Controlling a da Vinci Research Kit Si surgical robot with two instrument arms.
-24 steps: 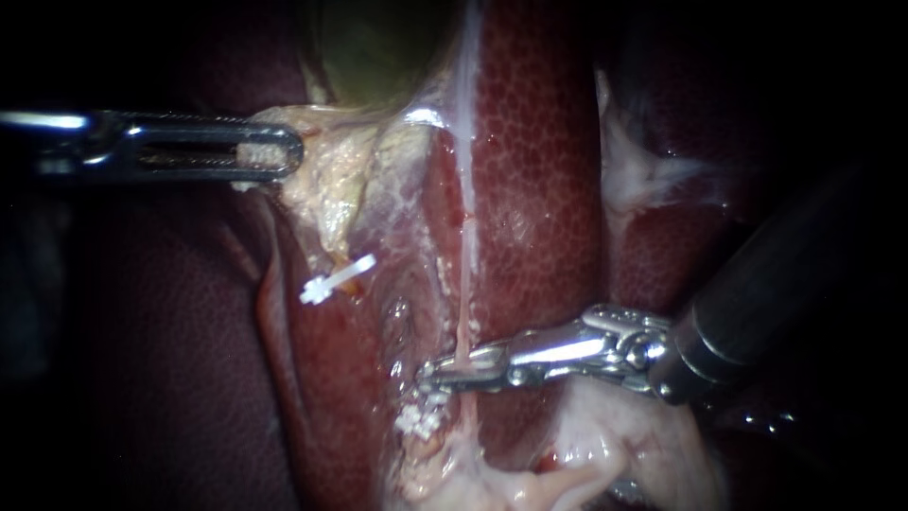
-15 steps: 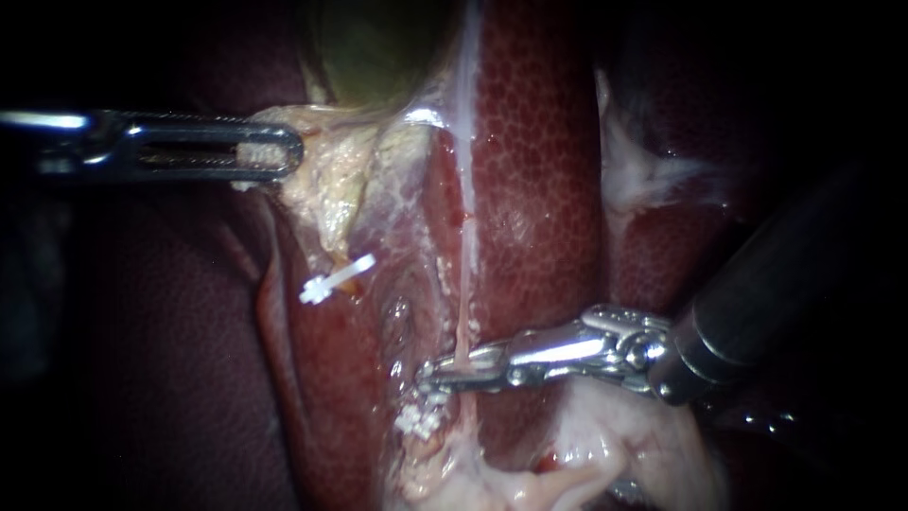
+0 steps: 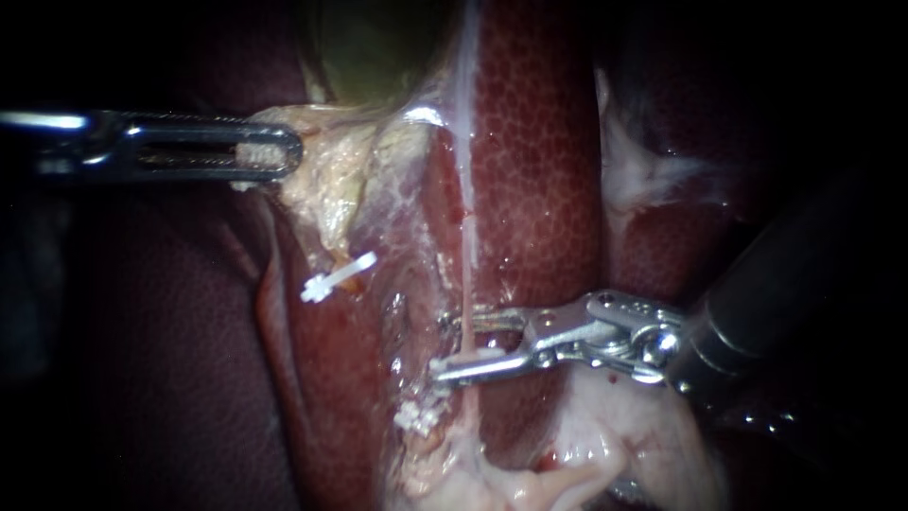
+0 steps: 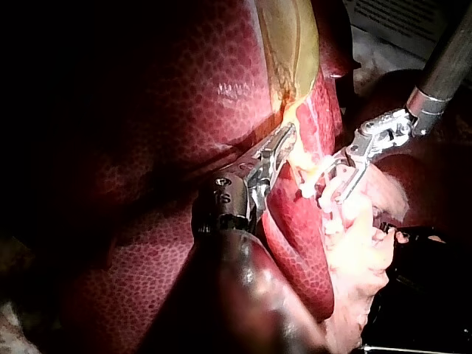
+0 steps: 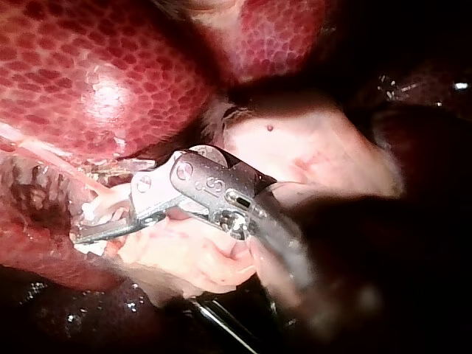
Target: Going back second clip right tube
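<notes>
Low on the right tube (image 3: 465,284), the right instrument (image 3: 440,345) jaws are seen apart, straddling it, with what looks like a white clip (image 3: 461,361) by the lower jaw. The left instrument (image 3: 284,151) is clamped on pale tissue (image 3: 322,180). Withdrawal is judged in hand; a straight pull-back clear of the tube is called for.

Liver (image 3: 539,142): wet, glossy, finely mottled surface.
Left instrument (image 3: 274,151): bright polished metal, slotted jaw.
Right instrument (image 3: 446,343): shiny metal jaws; dark matt shaft.
Clip (image 3: 338,277), beside the liver: white matt plastic.
Tube (image 3: 466,284), on the liver: pale, smooth, moist.
Pale tissue (image 3: 326,189), beside the liver: ragged, rough, damp.
Gallbladder (image 3: 378,47): smooth, dull sheen.
</notes>
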